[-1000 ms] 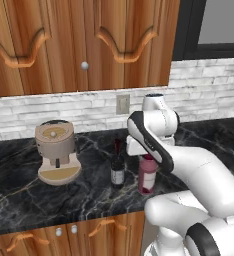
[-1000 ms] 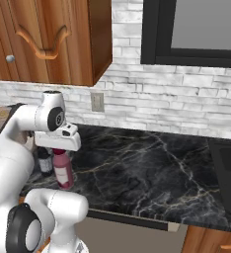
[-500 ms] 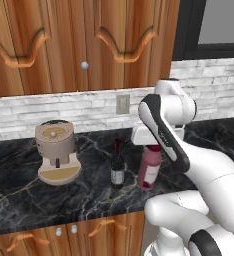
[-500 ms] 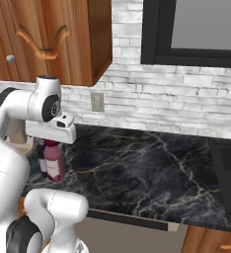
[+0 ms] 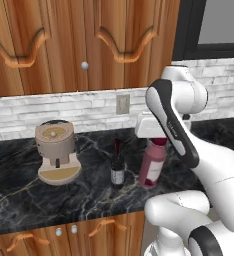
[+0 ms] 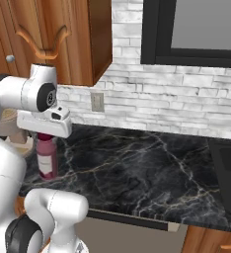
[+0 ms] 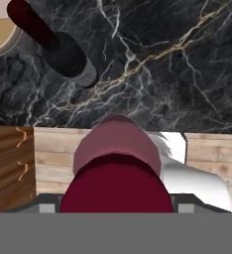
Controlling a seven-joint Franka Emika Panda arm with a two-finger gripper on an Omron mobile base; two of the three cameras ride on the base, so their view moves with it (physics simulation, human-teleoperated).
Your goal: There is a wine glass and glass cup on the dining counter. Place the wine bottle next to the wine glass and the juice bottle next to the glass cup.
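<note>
On the black counter (image 5: 19, 200) a coffee machine (image 5: 56, 152) stands leftmost, then the wine bottle (image 5: 117, 165); to their right the pink juice bottle (image 5: 153, 164) is in the air, its cap under the gripper (image 5: 158, 141), seemingly clamped (fingers hidden), ready for carrying.

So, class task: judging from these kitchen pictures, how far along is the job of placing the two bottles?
Done: nothing looks placed yet. In hand: the juice bottle, its cap under the gripper; whether the fingers have closed is hidden. It looks tilted, perhaps just lifting. Left: carrying it to the dining counter, then the wine bottle, which stands on the black counter beside the coffee machine.
</note>
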